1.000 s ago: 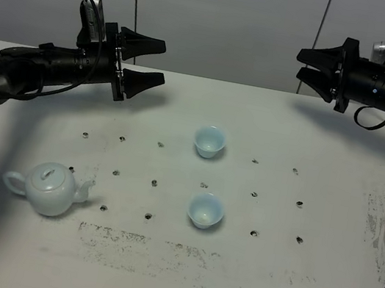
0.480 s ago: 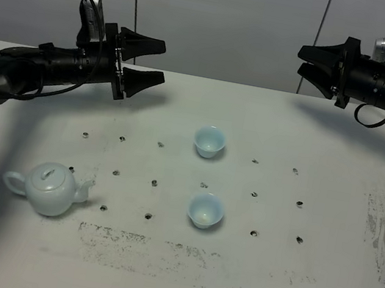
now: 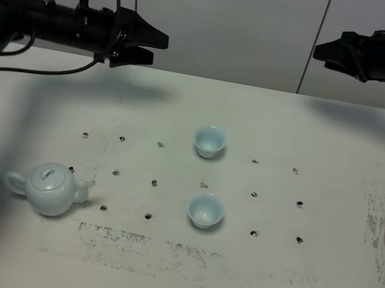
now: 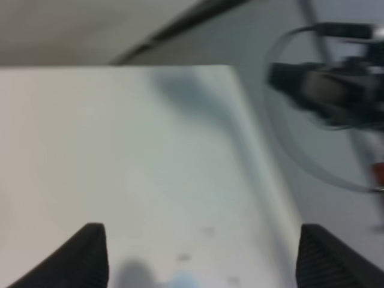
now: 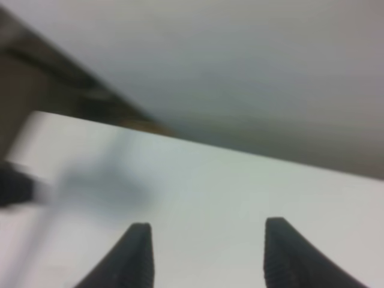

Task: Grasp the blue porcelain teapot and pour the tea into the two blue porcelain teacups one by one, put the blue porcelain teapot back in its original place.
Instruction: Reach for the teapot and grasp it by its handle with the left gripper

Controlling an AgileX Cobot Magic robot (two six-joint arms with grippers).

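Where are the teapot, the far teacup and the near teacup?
blue porcelain teapot point(image 3: 50, 192): exterior high view, on its body.
far teacup point(image 3: 209, 140): exterior high view, inside its bowl.
near teacup point(image 3: 206, 210): exterior high view, inside its bowl.

Worktop point(image 3: 342, 140): white, matt, flat; three rows of small dark holes point(image 3: 154, 181) across the middle; grey scuff marks point(image 3: 130, 241) near the front edge and on the right side. Wall point(image 3: 228, 23): plain grey panels, two dark vertical seams point(image 3: 313, 42). Lighting: diffuse, with soft shadows towards the back.

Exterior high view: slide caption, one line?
Both open, left gripper and right gripper hover near the table's far edge; teapot front-left, two teacups centre, untouched.
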